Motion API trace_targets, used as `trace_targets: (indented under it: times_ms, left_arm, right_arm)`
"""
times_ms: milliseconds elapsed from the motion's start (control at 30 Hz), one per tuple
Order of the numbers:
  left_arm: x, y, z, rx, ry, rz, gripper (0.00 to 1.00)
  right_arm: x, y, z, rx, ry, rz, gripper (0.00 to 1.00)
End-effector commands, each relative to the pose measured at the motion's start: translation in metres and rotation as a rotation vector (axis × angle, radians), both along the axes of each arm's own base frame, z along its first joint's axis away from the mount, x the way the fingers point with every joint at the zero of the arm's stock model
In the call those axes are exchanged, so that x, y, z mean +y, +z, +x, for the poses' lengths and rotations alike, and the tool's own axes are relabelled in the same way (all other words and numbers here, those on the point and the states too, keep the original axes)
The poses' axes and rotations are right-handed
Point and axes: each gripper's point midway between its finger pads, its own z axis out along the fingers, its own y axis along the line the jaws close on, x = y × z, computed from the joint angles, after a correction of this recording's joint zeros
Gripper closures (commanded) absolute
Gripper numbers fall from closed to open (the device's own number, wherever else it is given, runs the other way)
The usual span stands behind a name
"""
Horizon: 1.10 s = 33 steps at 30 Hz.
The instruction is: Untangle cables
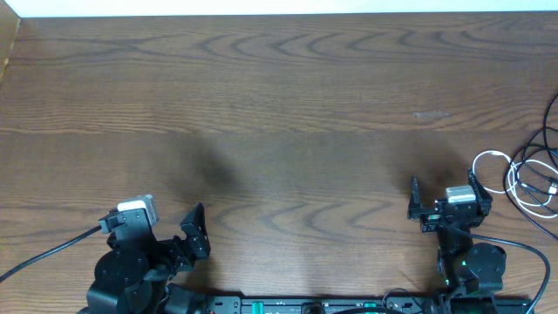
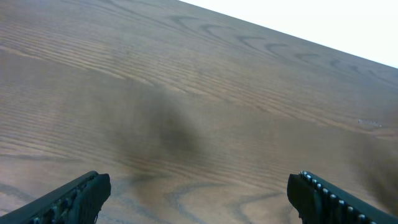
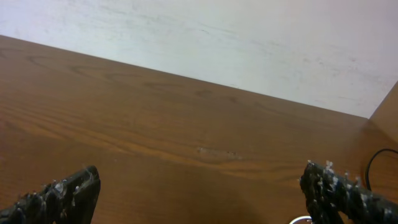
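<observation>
The cables lie in a tangle at the table's right edge: a white cord (image 1: 493, 162) loops beside black cords (image 1: 542, 146). My right gripper (image 1: 444, 197) is open and empty, just left of the tangle. In the right wrist view its fingers (image 3: 199, 196) stand wide apart over bare wood, with a bit of white cord (image 3: 300, 219) at the bottom edge and a black cord (image 3: 373, 163) at the right edge. My left gripper (image 1: 167, 232) is open and empty at the front left, far from the cables. Its wrist view (image 2: 199, 199) shows only wood and some pale wall.
The wooden table (image 1: 279, 113) has a pale wall along its far edge (image 3: 249, 43). A raised wooden side edge (image 3: 387, 106) stands at the right. Thick black robot wires run from the camera on each gripper.
</observation>
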Motion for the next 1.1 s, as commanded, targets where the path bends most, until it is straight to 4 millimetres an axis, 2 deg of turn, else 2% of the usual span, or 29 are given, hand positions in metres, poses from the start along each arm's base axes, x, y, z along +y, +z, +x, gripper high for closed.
trace_targets:
  times_ms: [0, 767, 933, 1067]
  left_arm:
    - [0.000, -0.001, 0.000, 0.002, -0.003, 0.008, 0.03]
    - [0.000, -0.003, -0.001, 0.007, -0.003, 0.009, 0.03]
    - [0.004, -0.018, -0.006, 0.063, 0.010, 0.029, 0.03]
    - [0.015, -0.040, 0.000, 0.092, 0.088, 0.019, 0.03]
  right_arm:
    - [0.002, 0.000, 0.000, -0.002, 0.008, -0.010, 0.01]
    - [0.002, 0.000, 0.000, -0.002, 0.008, -0.010, 0.01]
    - [0.002, 0.000, 0.000, -0.002, 0.008, -0.010, 0.01]
    - [0.002, 0.000, 0.000, -0.002, 0.008, -0.010, 0.01]
